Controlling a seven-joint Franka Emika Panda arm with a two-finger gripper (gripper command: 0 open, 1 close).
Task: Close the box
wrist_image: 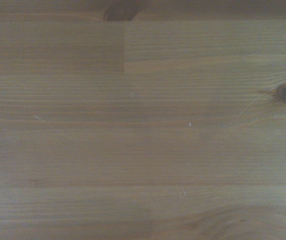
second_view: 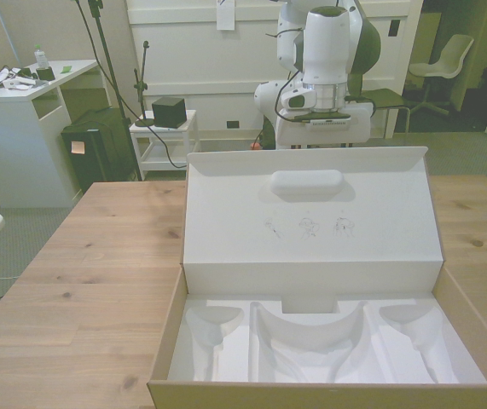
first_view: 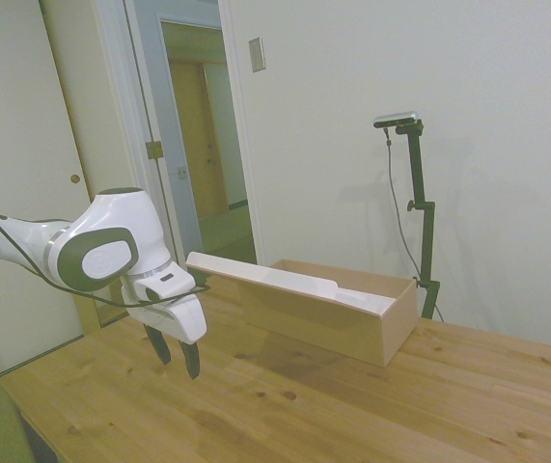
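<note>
The box (first_view: 338, 323) is a long tan cardboard one lying open on the wooden table (first_view: 352, 405). Its lid (first_view: 275, 278) tilts back from the hinge, the free edge raised toward the arm. In the front view the box (second_view: 328, 394) shows a white moulded insert, and the pale inner face of the lid (second_view: 311, 223) carries an oval bump (second_view: 307, 181). My gripper (first_view: 180, 368) hangs open, fingers pointing down, just above the table. It is beyond the lid's free edge, lower than that edge, and touches nothing. The lid hides the fingers in the front view. The wrist view shows only bare tabletop (wrist_image: 143, 130).
The table's near corner (first_view: 14, 391) lies close under the arm in the side view. Off the table in the front view stand a white desk (second_view: 21, 94), a small white cart (second_view: 165, 136) with a black cube on it, and an office chair (second_view: 448, 60).
</note>
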